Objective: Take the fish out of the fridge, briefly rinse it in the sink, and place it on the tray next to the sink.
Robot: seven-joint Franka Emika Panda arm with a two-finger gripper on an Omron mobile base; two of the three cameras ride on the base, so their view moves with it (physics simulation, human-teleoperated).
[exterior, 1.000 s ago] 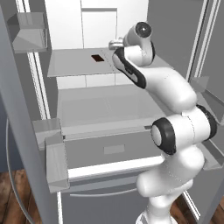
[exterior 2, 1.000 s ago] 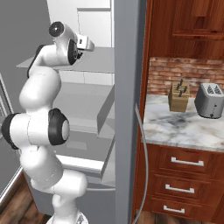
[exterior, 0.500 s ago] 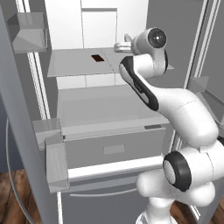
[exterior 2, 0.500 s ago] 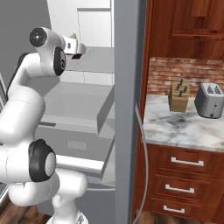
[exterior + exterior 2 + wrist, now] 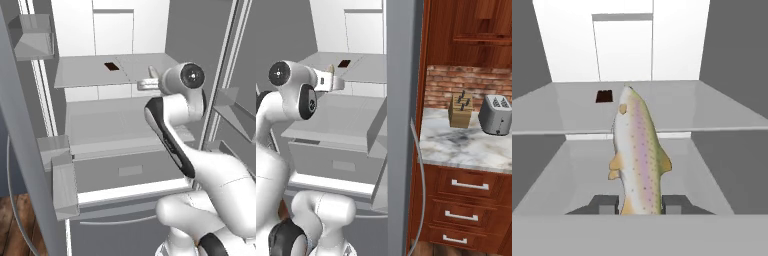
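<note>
Fish (image 5: 637, 155), speckled with a pinkish stripe, stands head-up between the two dark fingertips (image 5: 605, 204) of the pincer (image 5: 638, 205), which is closed on its tail end in front of the open fridge (image 5: 95, 75). No writing is legible anywhere. Behind it, a dark brown square item (image 5: 603, 96) lies on the pale upper shelf (image 5: 712, 107). The white arm (image 5: 175, 135) bends upward, wrist level, hand pointing into the fridge interior.
</note>
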